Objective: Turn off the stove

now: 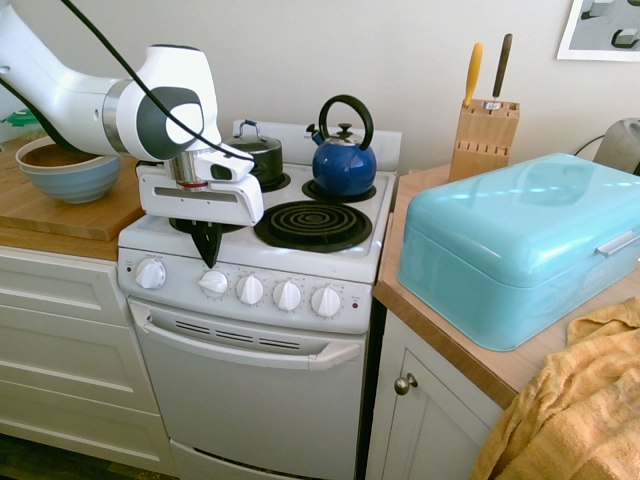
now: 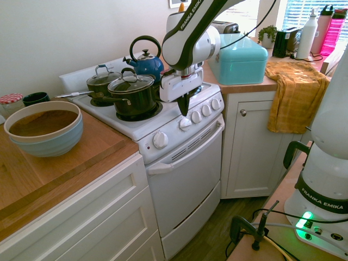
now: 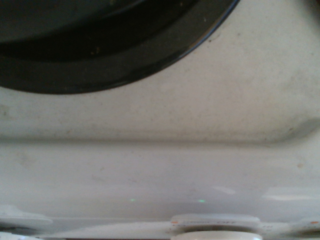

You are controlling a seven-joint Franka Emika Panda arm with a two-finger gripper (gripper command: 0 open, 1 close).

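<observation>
The gripper (image 1: 209,264) hung over the front edge of the stove (image 1: 250,370), its black fingers clenched together and pointing down, with nothing seen between them. Their tips were right by the second round knob (image 1: 213,282) from the left in the first exterior view; whether they touched it, I could not tell.

Around those tips, in that same view, the leftmost knob (image 1: 150,273) lay at nine o'clock and the other three between three and four. The bare coil burner (image 1: 313,226) was between two and three o'clock, the blue kettle (image 1: 345,166) at two (a glossy one, with a black hoop handle). The turquoise bread box (image 1: 515,250) sat on the counter at three o'clock, and the bowl (image 1: 70,175) at ten. Two lidded pots (image 2: 133,98) (image 2: 103,82) stood on the stove's burners.
</observation>
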